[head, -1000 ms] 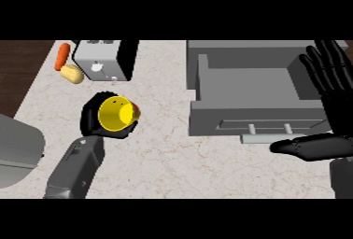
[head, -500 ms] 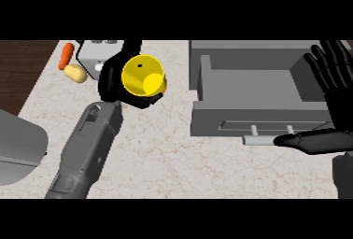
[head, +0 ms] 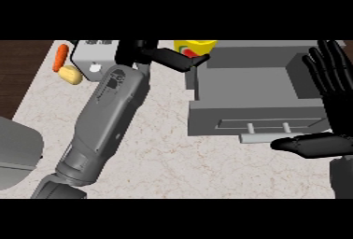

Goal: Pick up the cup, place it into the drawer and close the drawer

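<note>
The left hand (head: pixel 160 57) has its fingers curled round the yellow cup (head: pixel 194 47), holding it up by the open drawer's (head: pixel 207 112) back corner, probably to drop it in. The right hand (head: pixel 329 84) rests open beside the drawer.

Kitchen: marble counter (head: pixel 158 154), drawer (head: pixel 255 100)

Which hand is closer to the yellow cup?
Left. The left hand holds the yellow cup at the drawer's back-left corner; the right hand rests open at the drawer's right side.
</note>
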`<move>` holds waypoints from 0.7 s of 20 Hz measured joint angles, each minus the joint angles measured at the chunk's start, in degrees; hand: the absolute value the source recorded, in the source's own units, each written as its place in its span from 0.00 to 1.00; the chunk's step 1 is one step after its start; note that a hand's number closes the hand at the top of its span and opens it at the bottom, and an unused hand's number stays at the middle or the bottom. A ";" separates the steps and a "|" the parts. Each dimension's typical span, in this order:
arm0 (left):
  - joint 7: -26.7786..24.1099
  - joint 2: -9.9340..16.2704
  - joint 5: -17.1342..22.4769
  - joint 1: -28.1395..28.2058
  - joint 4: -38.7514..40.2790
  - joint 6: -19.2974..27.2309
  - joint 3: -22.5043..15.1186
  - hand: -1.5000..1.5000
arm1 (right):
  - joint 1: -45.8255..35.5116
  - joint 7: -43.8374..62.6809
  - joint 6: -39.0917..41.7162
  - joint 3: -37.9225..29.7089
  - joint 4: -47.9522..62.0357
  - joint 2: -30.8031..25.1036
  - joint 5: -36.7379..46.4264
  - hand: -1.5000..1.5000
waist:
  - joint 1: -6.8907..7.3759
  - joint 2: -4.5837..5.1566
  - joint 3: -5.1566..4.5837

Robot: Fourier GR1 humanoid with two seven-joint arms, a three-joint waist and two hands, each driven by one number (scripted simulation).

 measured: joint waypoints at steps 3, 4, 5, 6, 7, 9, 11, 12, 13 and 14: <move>3.59 -0.07 0.90 -4.96 4.12 3.37 -1.50 1.00 | 0.70 -0.18 0.45 0.08 -0.68 -0.09 -0.16 0.00 | -0.60 0.18 0.01; 4.64 -0.09 1.41 -6.68 6.00 4.58 -2.22 1.00 | 0.38 -0.02 0.70 0.09 -0.65 -0.25 -0.40 0.00 | -0.92 0.27 0.02; 5.46 -0.10 2.28 -7.76 7.62 5.81 -3.51 1.00 | 0.45 -0.44 0.77 0.36 -0.41 -0.11 -0.09 0.00 | -1.21 0.34 0.02; 6.95 -0.11 3.02 -9.42 9.03 6.74 -4.52 1.00 | 0.12 -0.47 0.58 0.38 -0.14 0.06 -0.06 0.00 | -1.39 0.39 0.02; 8.12 -0.12 3.33 -11.10 10.68 7.76 -5.20 1.00 | -0.21 -0.67 0.64 0.15 0.50 -0.09 -0.08 0.00 | -1.53 0.46 0.02; 8.87 -0.13 4.47 -13.34 14.28 9.63 -6.93 1.00 | -0.93 -0.84 1.09 -0.27 1.02 -0.43 -0.72 0.00 | -2.21 0.67 0.05; 9.36 -0.13 5.18 -14.81 17.85 10.76 -8.53 1.00 | -1.98 -0.09 1.32 -0.35 0.82 -0.77 -1.25 0.00 | -2.94 0.89 0.05; 9.80 -0.13 5.73 -15.68 19.24 11.48 -9.65 1.00 | -1.92 -0.36 1.35 0.11 0.80 -0.44 -1.09 0.00 | -3.39 0.98 0.06; 10.20 -0.14 6.32 -16.16 20.59 11.16 -10.47 1.00 | -2.30 -0.48 1.58 -0.08 1.22 -0.66 -1.28 0.00 | -3.66 1.09 0.06; 10.16 -0.14 6.84 -16.23 21.75 10.90 -11.57 1.00 | -2.53 -0.59 1.58 0.20 1.32 -0.47 -1.21 0.00 | -4.17 1.23 0.07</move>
